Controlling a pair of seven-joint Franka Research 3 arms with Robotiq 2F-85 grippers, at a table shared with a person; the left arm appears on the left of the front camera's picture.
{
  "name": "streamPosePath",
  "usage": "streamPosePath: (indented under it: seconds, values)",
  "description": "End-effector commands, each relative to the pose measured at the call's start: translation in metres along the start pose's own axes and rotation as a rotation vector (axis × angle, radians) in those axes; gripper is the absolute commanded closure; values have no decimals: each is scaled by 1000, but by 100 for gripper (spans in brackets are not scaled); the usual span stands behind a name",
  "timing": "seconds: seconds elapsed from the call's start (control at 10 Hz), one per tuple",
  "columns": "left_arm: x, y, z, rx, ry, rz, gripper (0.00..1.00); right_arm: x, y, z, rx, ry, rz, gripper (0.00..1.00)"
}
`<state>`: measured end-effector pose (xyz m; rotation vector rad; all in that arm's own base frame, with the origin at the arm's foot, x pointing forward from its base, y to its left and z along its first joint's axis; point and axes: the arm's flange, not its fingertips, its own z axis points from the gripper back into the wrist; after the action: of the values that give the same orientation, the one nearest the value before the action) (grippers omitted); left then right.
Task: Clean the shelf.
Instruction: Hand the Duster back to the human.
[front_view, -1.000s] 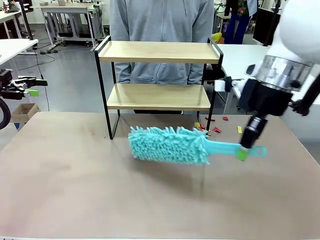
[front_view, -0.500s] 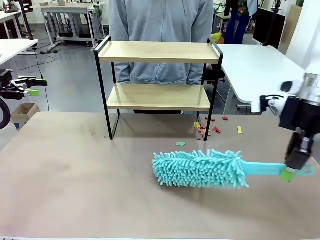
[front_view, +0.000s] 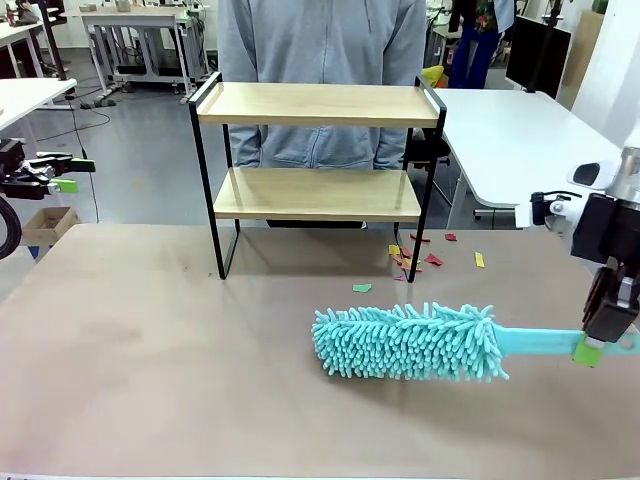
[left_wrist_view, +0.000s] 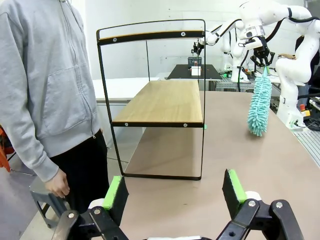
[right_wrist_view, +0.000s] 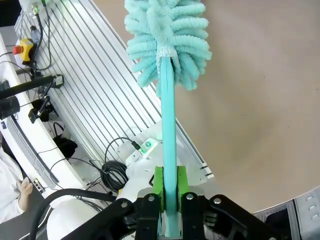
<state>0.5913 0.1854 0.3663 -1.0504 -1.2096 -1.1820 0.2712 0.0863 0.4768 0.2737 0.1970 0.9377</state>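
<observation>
The shelf (front_view: 318, 170) stands at the far side of the table, a two-tier wooden rack in a black frame, both boards bare; it is also in the left wrist view (left_wrist_view: 165, 100). My right gripper (front_view: 597, 348) is shut on the handle of a teal fluffy duster (front_view: 410, 342), which lies level and low over the table, in front and to the right of the shelf. In the right wrist view the green pads (right_wrist_view: 159, 184) clamp the handle and the duster head (right_wrist_view: 167, 40) points away. My left gripper (front_view: 68, 175) hangs open off the table's left side, its fingers (left_wrist_view: 116, 192) holding nothing.
Small red, yellow and green paper scraps (front_view: 430, 258) lie on the table by the shelf's right foot, one green scrap (front_view: 361, 288) nearer the duster. A person in a grey hoodie (front_view: 320, 60) stands right behind the shelf. A white table (front_view: 510, 130) stands at the back right.
My right gripper has carried the duster from just in front of the shelf toward the right and the near side of the table. The left arm has not moved.
</observation>
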Motion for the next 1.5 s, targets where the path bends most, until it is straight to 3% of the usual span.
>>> streamPosePath:
  seconds: [0.0, 0.7, 0.8, 1.1, 1.4]
  values:
    - [2, -1, -1, -1, -1, -4, 0, 4, 0, 0, -3, -10, 0, 87]
    - [0, 0, 0, 0, 0, 0, 0, 0, 0, -1, 1, 2, 0, 87]
    - [18, -20, -20, 39, 24, -29, 0, 12, -21, 9, -48, -104, 25, 87]
    - [49, -89, -77, 95, 29, -59, 0, 20, -70, 25, -129, -289, 168, 87]
    - [54, -164, -131, 156, 6, -88, 0, 17, -104, 31, -170, -401, 372, 87]
